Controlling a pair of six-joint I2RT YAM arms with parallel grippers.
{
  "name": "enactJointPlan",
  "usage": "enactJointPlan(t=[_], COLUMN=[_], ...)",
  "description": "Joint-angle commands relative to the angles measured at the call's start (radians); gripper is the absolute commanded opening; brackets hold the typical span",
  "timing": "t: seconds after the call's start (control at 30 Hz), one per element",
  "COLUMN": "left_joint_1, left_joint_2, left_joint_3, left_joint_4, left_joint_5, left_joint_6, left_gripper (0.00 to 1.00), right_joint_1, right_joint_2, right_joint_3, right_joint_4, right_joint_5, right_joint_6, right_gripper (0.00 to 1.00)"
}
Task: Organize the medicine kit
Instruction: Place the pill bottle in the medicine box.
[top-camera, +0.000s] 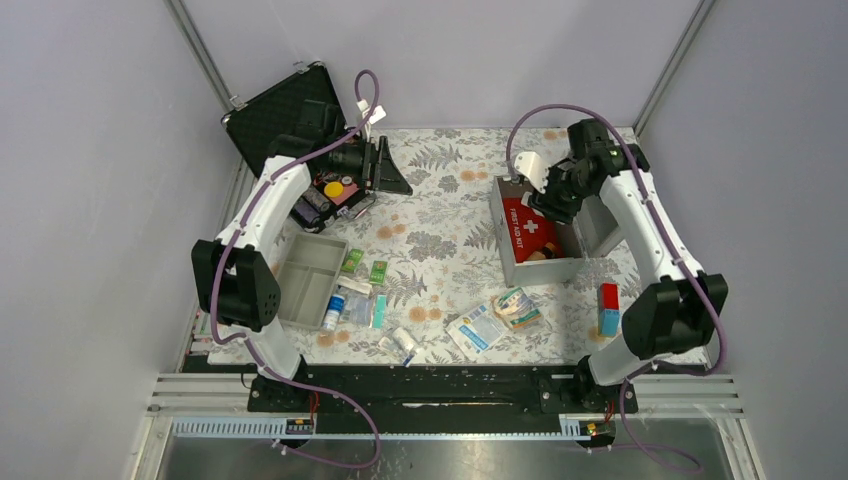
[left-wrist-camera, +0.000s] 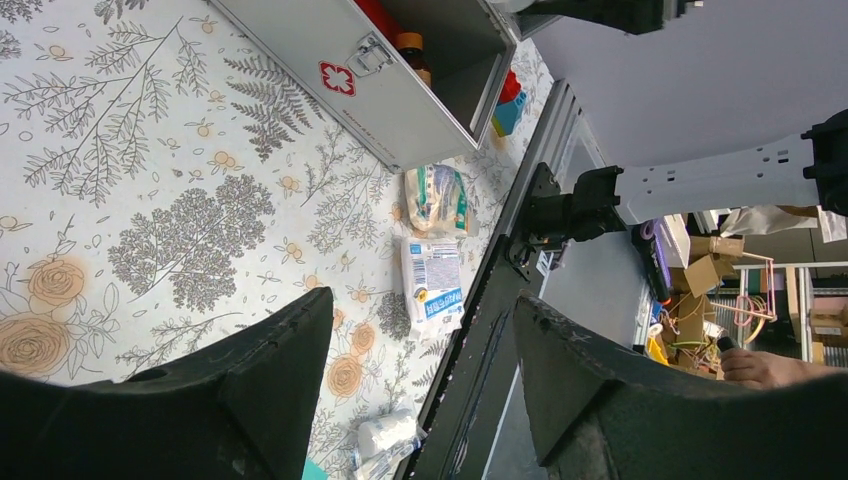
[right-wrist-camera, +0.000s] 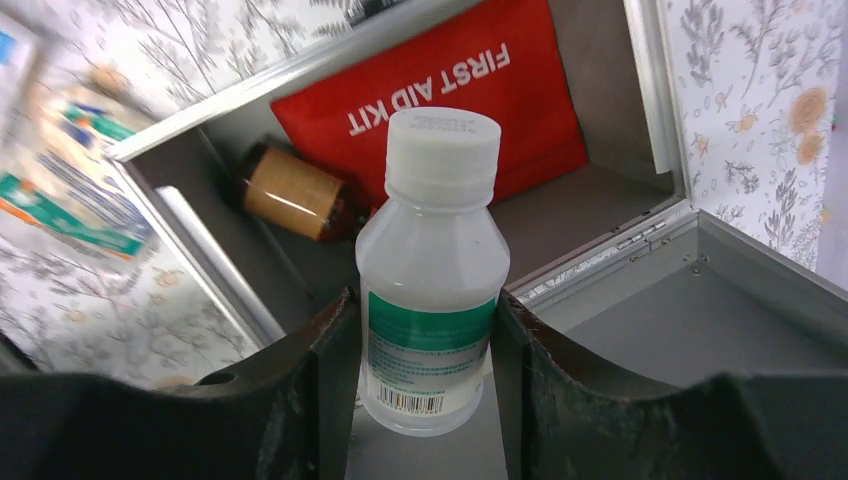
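Grey walls surround a floral-patterned counter (top-camera: 440, 200), where the silver medicine kit (top-camera: 545, 268) is seen open on the right side, toward the far edge. A red first-aid pouch (right-wrist-camera: 450, 80) and a brown bottle (right-wrist-camera: 290, 192) are held inside it. A white-capped bottle (right-wrist-camera: 432, 260) is gripped by the right tool (right-wrist-camera: 420, 310) just above the open kit. The left tool (left-wrist-camera: 422, 305) is spread wide with nothing between its fingers, near the black case (top-camera: 285, 115) at the far left.

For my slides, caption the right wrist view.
Right gripper holds a white-capped white bottle over the open medicine kit, where a red first-aid pouch and brown bottle lie.
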Motion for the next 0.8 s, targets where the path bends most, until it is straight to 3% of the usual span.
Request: enactJointPlan(t=[0.0,0.23,0.47,0.77], left_joint_1=[0.000,0.000,0.000,0.001], left_joint_2=[-0.060,-0.085,-0.103,-0.090], left_joint_3=[0.034,0.021,-0.006,-0.001], left_joint_4=[0.012,-0.017,-0.025,-0.021], left_joint_5=[-0.016,-0.034,-0.051,-0.045], left_joint_6=[0.020,0.047,0.069,0.062], left_gripper=[0.66,0.66,0.66,0.67], right_joint_1=[-0.020,-0.016,-0.015,-0.015], right_joint_2=[0.078,0.203,0.199,0.235], right_joint_3=[0.020,0.046,-0.093,-0.141], right_joint_4=[-0.016,0.008,0.034,0.027], right_joint_5=[0.050,0.087,0.150,0.147], right_joint_6=[-0.204,-0.308,-0.491,-0.476], right_gripper=[0.33,0.32,0.32,0.33])
